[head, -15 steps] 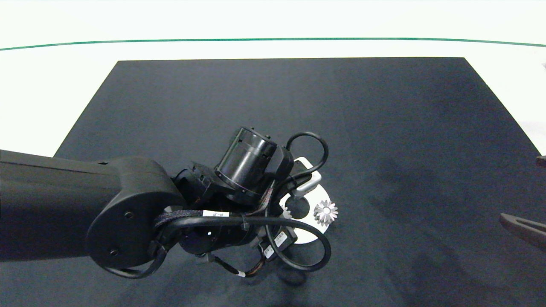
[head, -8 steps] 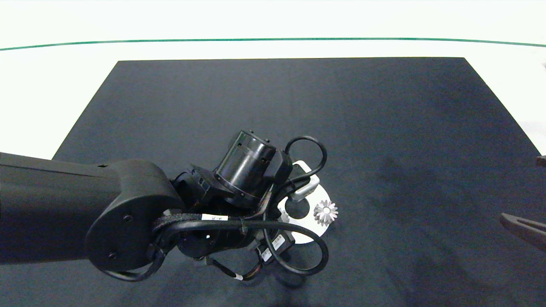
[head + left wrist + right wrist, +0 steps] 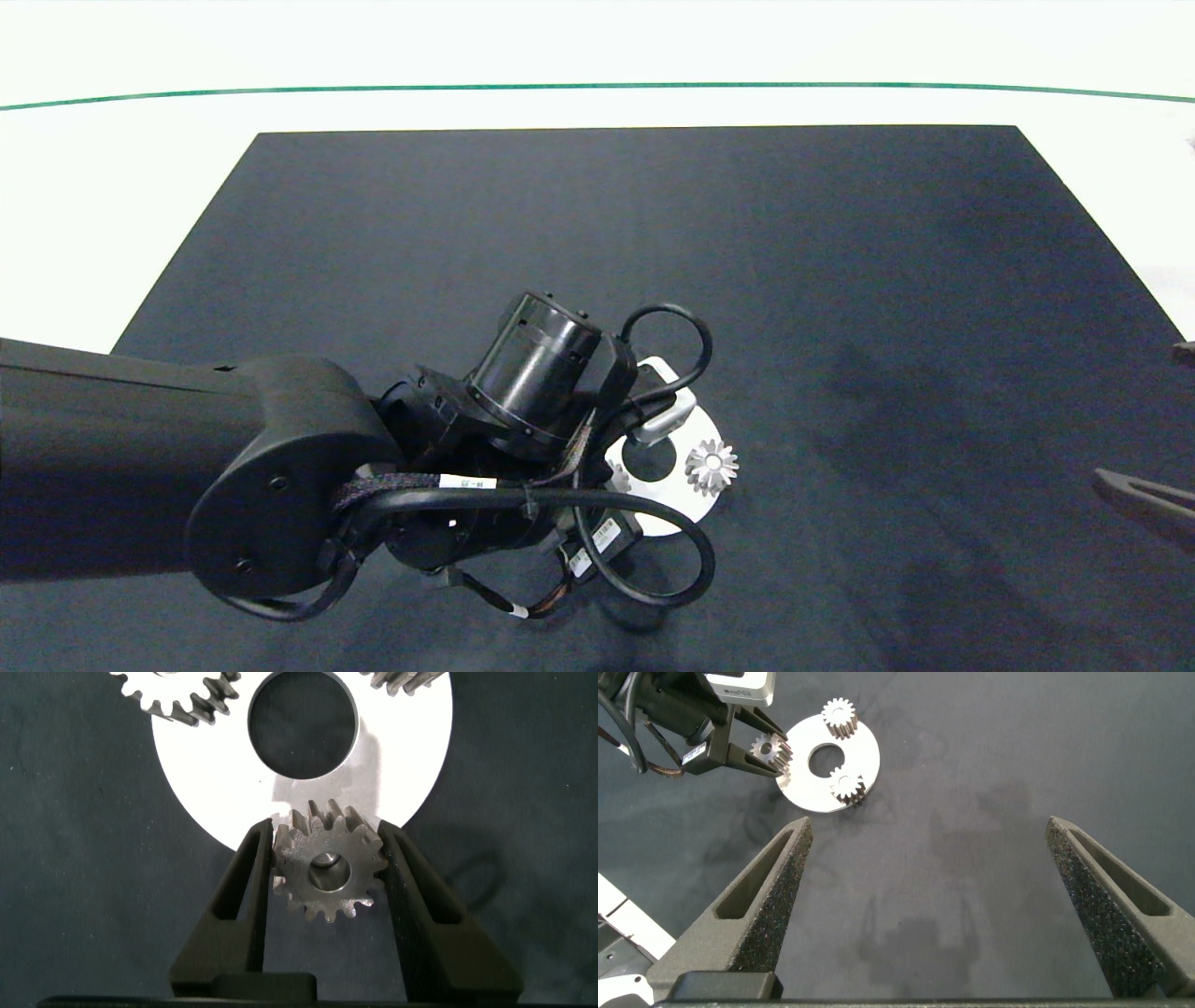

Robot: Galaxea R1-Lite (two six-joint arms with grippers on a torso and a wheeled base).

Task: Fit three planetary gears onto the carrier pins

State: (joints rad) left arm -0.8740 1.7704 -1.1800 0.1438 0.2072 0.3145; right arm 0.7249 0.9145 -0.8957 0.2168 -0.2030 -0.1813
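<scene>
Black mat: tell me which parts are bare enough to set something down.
Free: the black mat beyond and to the right of the white disc, up to the open right hand. Crowded: around the disc, where the left hand grips a gear beside two seated gears.

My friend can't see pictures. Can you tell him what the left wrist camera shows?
The left gripper pinches a small silvery gear between its two fingers, at the edge of a white disc with a big centre hole. Two more gears sit on the disc.
</scene>
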